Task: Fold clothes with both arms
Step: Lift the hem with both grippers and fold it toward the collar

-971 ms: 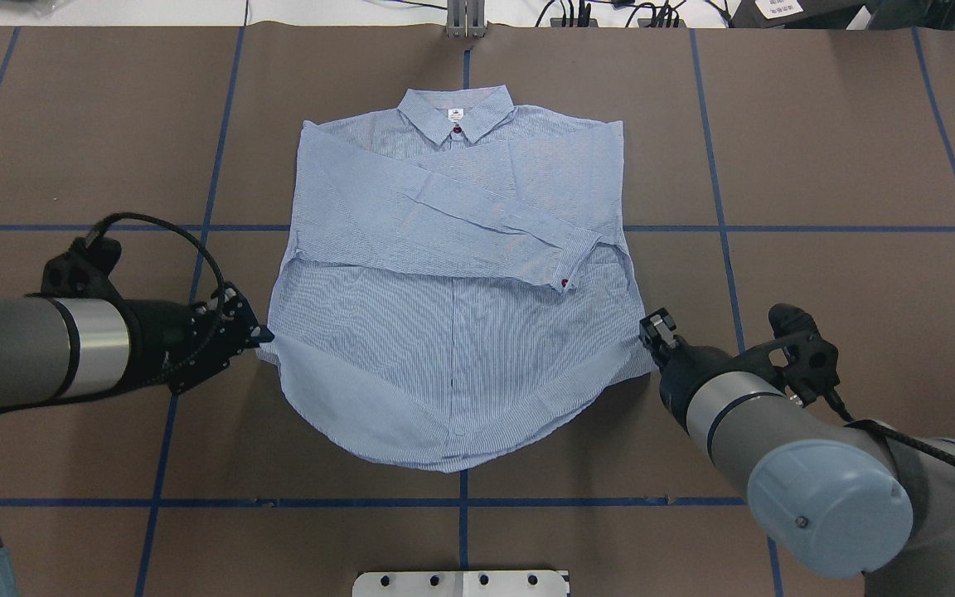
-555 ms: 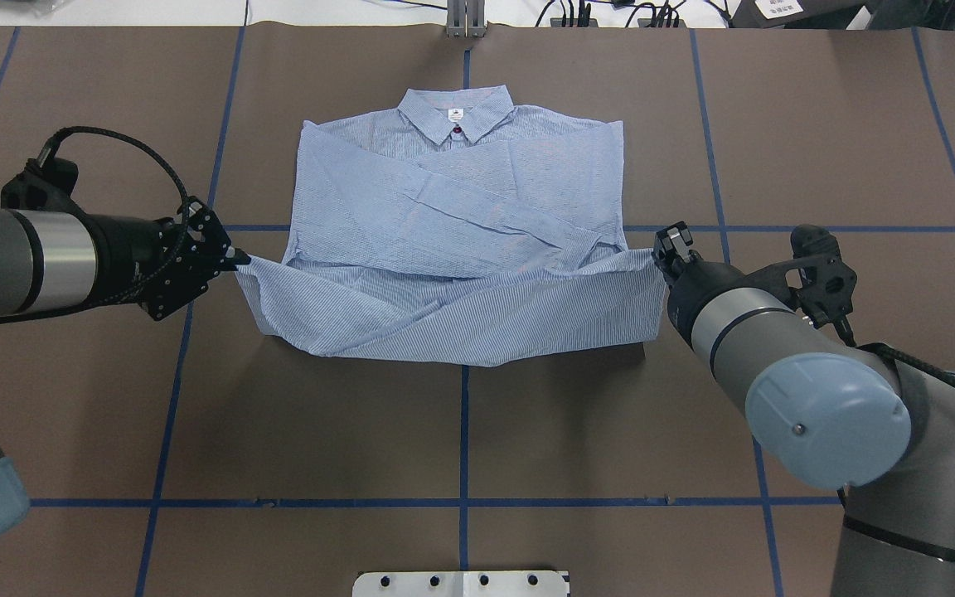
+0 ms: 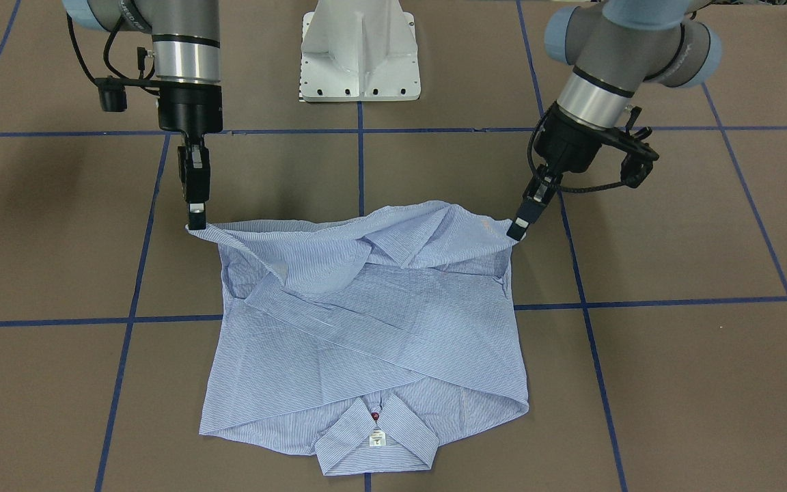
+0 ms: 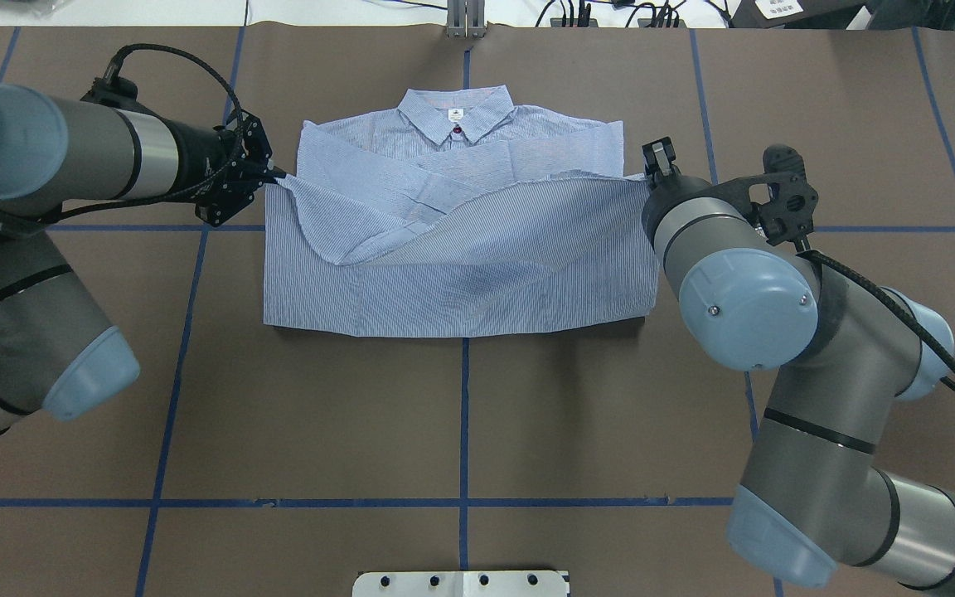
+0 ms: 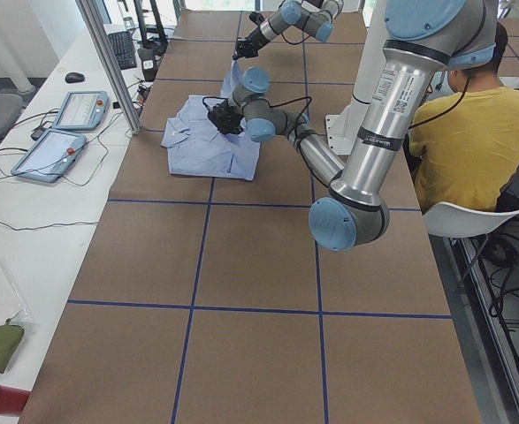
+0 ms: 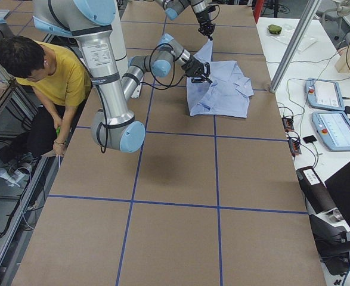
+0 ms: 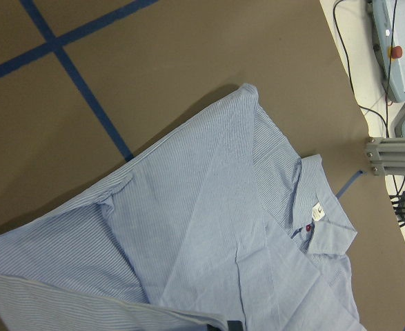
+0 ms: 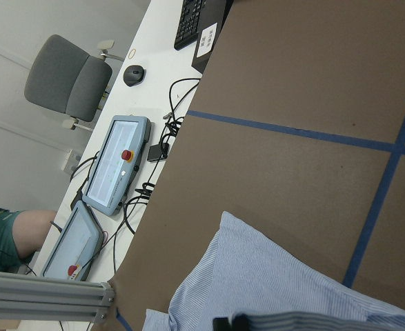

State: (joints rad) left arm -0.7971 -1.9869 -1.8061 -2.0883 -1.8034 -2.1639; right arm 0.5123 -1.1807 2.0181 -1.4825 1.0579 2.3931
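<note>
Hem-to-collar folding is the step in hand: the left gripper [image 3: 516, 231] and the right gripper [image 3: 195, 221] are each clamped on a bottom corner of the shirt [image 4: 461, 282]. The hem is stretched between the jaws, clear of the table [image 4: 461, 431]. The collar [image 4: 455, 112] lies just beyond the jaws, so the next move probably calls for carrying both corners level towards it, lowering them onto the shoulders, then letting go.

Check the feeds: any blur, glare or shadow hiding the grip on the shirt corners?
Front-facing view: sharp, evenly lit, no glare, both jaws clear at the shirt corners. Overhead view: sharp, but the right arm partly hides its jaws. Side views: shirt too small. Wrist views: in focus, jaws cropped at the bottom edge.
</note>
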